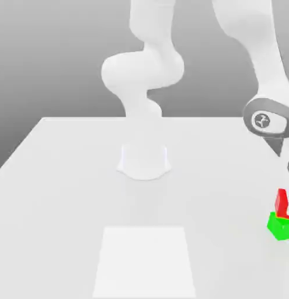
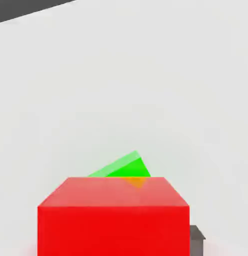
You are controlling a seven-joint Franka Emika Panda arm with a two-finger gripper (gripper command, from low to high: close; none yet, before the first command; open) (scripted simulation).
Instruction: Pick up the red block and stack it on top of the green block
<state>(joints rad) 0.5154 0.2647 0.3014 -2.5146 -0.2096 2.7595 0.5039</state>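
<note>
At the exterior view's right edge the red block rests on top of the green block and is partly cut off by the frame. My gripper is down around the red block, also half out of frame. In the hand view the red block looms very close. The green block peeks out beyond it, turned at an angle to it.
The white table stretches wide towards the exterior view's left. The arm's round base stands at the middle back. A paler rectangular patch lies on the table near its front.
</note>
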